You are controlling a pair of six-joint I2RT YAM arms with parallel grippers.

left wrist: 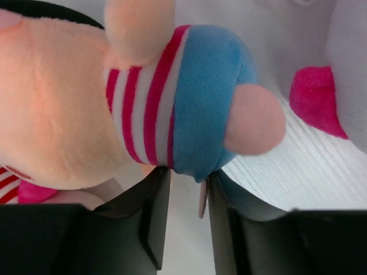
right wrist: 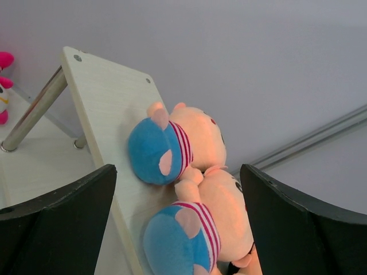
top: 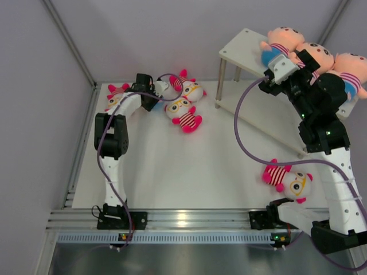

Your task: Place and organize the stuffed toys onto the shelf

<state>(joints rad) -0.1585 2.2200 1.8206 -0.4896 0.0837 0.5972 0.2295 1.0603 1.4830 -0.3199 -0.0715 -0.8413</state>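
The shelf point(top: 243, 48) stands at the back right, with three peach stuffed toys point(top: 284, 39) point(top: 315, 54) point(top: 352, 69) in a row on its top board. My right gripper point(top: 276, 66) hovers open at that board's near edge. In the right wrist view two of them point(right wrist: 172, 143) point(right wrist: 212, 229) lie just beyond the wide-apart right gripper point(right wrist: 178, 172). At the far left my left gripper point(top: 151, 94) is down among the pink toys point(top: 189, 89) point(top: 183, 113) point(top: 117, 91). Its fingertips point(left wrist: 163, 172) pinch the blue shorts of a peach toy point(left wrist: 189, 103).
Another pink toy point(top: 287, 180) lies near the right arm's base. The shelf's lower board point(top: 258, 109) shows bare under the top one, on thin metal legs point(top: 220, 86). A pink toy's edge point(left wrist: 315, 103) lies close to the right of the left gripper. Grey walls enclose the table.
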